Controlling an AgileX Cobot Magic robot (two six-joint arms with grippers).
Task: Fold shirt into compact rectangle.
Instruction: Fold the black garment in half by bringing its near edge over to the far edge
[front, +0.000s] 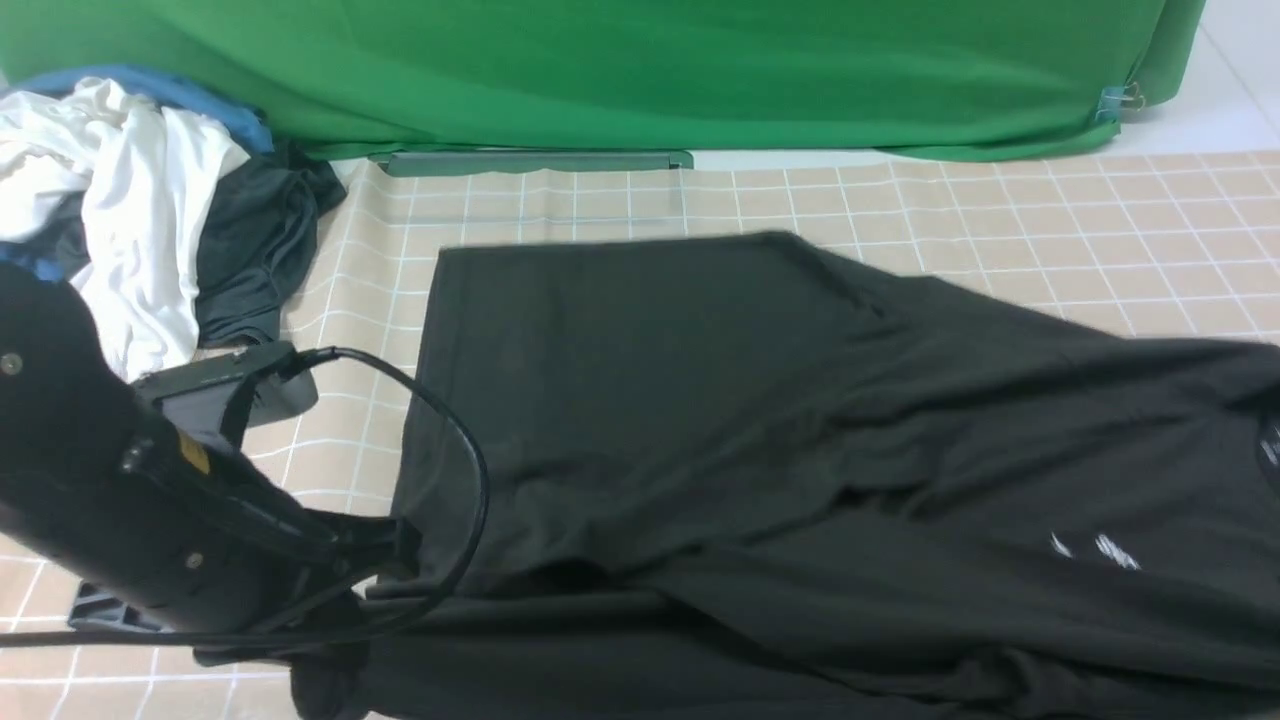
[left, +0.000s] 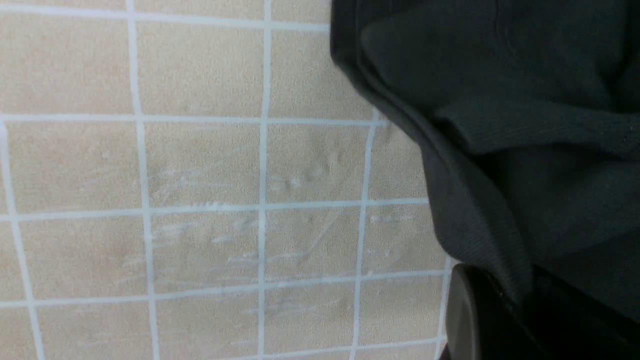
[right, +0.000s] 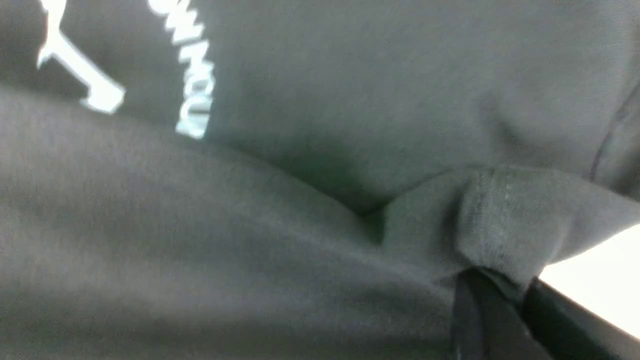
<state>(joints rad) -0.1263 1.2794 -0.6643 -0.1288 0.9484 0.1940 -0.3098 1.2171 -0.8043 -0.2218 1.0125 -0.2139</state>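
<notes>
My left gripper (front: 395, 560): pressed together on the near left edge of the shirt (front: 760, 440). My wrist camera shows a fold of black fabric running down behind one dark finger (left: 465, 315).
My right gripper (right: 510, 295): outside the front view. Its wrist camera shows the two dark fingers pinching a bunched, stitched hem of the same shirt.
Cable (front: 470, 440): black, looping from my left arm over the shirt's left edge.
Shirt: large and black, spread over the middle and right of the table and wrinkled toward the near side. It runs out of the front view on the right and near sides. Its far left corner lies flat and square.
Logo (front: 1095, 548): small white print on the near right of the shirt, partly tucked into a fold.
Table (front: 1000, 210): beige with a white grid.
Pile of clothes (front: 150, 200): far left, with white on top and dark grey and blue beneath. It lies apart from the shirt.
Green cloth (front: 640, 70): a backdrop along the far side.
</notes>
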